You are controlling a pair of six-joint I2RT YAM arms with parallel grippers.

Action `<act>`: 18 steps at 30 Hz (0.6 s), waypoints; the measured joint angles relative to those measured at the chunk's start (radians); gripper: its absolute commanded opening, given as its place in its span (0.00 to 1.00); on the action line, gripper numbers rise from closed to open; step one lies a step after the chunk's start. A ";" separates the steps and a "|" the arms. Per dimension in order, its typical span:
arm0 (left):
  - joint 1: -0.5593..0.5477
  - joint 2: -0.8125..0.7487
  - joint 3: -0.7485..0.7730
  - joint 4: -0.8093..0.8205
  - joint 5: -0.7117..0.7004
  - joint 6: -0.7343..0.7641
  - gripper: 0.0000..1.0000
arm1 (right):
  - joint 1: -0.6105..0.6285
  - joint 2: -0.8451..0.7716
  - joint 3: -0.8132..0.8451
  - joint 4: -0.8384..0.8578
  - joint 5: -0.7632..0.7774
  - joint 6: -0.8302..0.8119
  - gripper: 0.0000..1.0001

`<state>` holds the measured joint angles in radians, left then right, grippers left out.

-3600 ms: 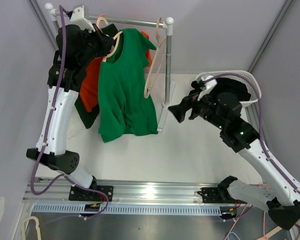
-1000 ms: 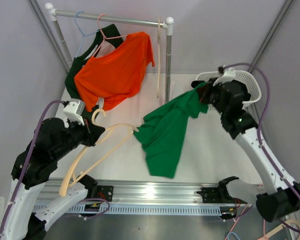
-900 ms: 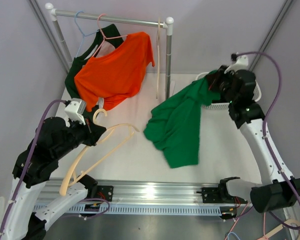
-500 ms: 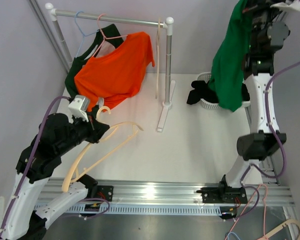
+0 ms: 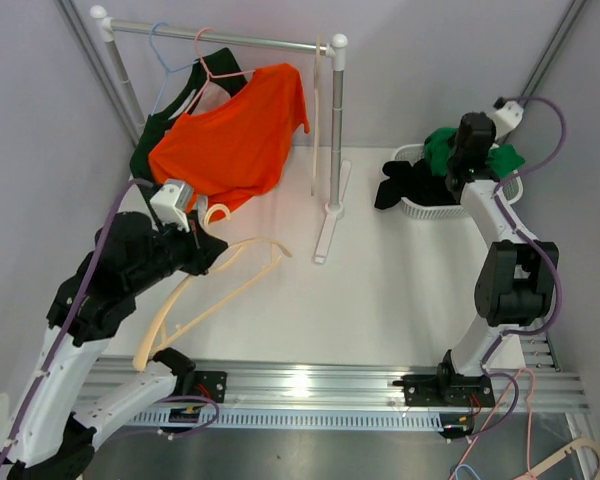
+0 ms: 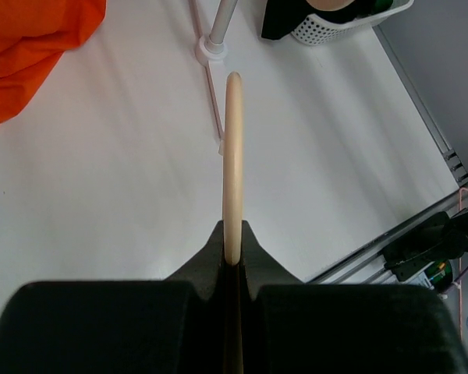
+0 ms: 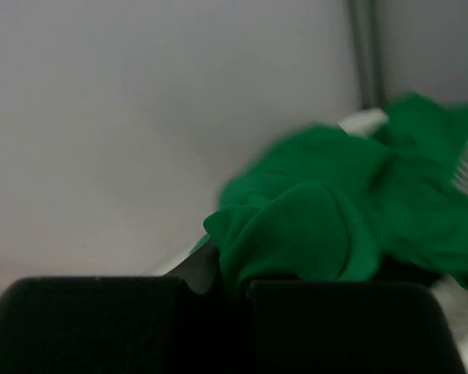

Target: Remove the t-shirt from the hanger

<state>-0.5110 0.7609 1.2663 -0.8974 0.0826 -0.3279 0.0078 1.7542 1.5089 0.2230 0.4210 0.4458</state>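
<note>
Now your left pincer (image 6: 232, 236) is clamped tight on the bare cream hanger (image 6: 232, 156), its two fingers pressed against the thin wooden arm with no gap to either side. From above, you can see that hanger (image 5: 225, 285) held out tilted over the left part of the white table (image 5: 380, 290), hook end up by the pincer (image 5: 204, 252), with no cloth on it.

Your right pincer (image 7: 232, 274) is closed on a bunched fold of the green t-shirt (image 7: 312, 226). In the overhead view that pincer (image 5: 462, 172) points nearly level above the white basket (image 5: 430, 208) at the far right of the table. The t-shirt (image 5: 440, 146) sits crumpled in the basket and spills over its far rim, next to a black garment (image 5: 393, 186) that hangs over the near-left edge.

On the rack (image 5: 230, 40) at the far left hang an orange shirt (image 5: 230, 140) and a dark green shirt (image 5: 145, 165) behind it, well apart from both pincers.
</note>
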 measured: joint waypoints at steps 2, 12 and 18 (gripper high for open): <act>0.000 0.034 0.011 0.001 0.009 0.008 0.01 | 0.002 0.000 -0.062 -0.123 0.069 0.007 0.00; 0.048 0.264 0.159 0.018 0.101 0.017 0.01 | -0.069 0.192 0.196 -0.524 0.044 -0.009 0.21; 0.148 0.399 0.396 0.012 0.134 0.019 0.01 | -0.124 0.208 0.148 -0.614 0.003 0.011 0.99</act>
<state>-0.3634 1.1603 1.6627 -0.8852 0.2165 -0.3088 -0.1165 1.9617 1.6569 -0.3912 0.4240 0.4564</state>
